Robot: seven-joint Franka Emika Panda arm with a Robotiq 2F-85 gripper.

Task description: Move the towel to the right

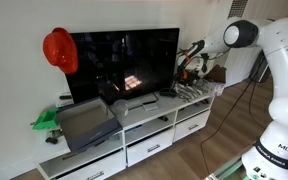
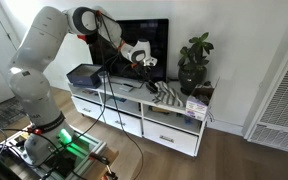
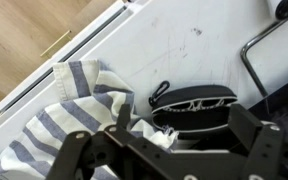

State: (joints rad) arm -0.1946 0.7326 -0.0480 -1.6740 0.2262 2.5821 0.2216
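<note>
The towel (image 2: 169, 95) lies bunched on the white tabletop (image 2: 124, 92), to one side of the TV (image 2: 144, 40) and between it and the plant (image 2: 194, 62). In an exterior view it sits near the tabletop's end (image 1: 189, 93), well apart from the grey box (image 1: 84, 120) at the opposite end and the red hat (image 1: 60, 50) hanging beside the screen. The wrist view shows its grey and white stripes (image 3: 74, 110) in loose folds, just beside a black pouch (image 3: 194, 108) and possibly touching it. The end effector (image 2: 144, 62) hangs above the towel, clear of the cloth. Its dark linkages fill the bottom of the wrist view, and the fingers stand wide open.
</note>
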